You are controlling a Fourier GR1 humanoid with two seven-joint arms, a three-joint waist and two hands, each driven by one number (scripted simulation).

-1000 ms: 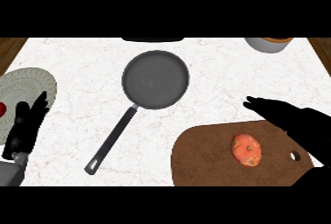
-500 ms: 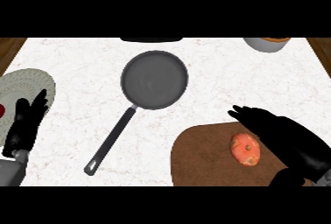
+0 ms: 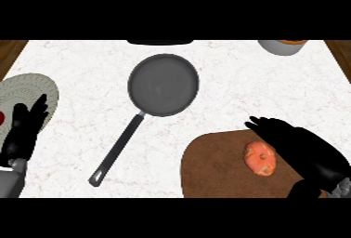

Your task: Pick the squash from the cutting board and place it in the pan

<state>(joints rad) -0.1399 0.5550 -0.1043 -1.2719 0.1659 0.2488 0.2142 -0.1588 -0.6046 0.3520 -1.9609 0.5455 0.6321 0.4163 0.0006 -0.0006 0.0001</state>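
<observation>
My right hand (image 3: 302,148) is over the cutting board (image 3: 219,167) at the desk's (image 3: 82,69) near right corner, palm down, fingers spread and fairly straight with their tips pointing toward the desk's far left. It's open, gripping nothing. The squash (image 3: 260,158) sits just to the left of the palm, right at the hand's edge. I can't tell whether they touch or whether the hand is only above it. So from the hand, the squash lies to the left and slightly under the finger side, which is the relation my grasp depends on.

The squash's long axis runs roughly from the near edge toward the far edge of the desk, tilted a little, so I judge the fingers would need to come across it from the right to close round its narrow width.

It's orange-red, oval, with a mottled, paler patch on top, lying flat on the dark brown board's right half.

Further out, the pan (image 3: 163,84) sits toward the far middle of the desk, bowl dark grey and bare, handle trailing toward the near left. It's well apart from the board.

My left hand (image 3: 24,132) rests open at the left edge, fingers up, over a pale plate (image 3: 41,88), far from the squash. The right hand is plainly the nearer one.
</observation>
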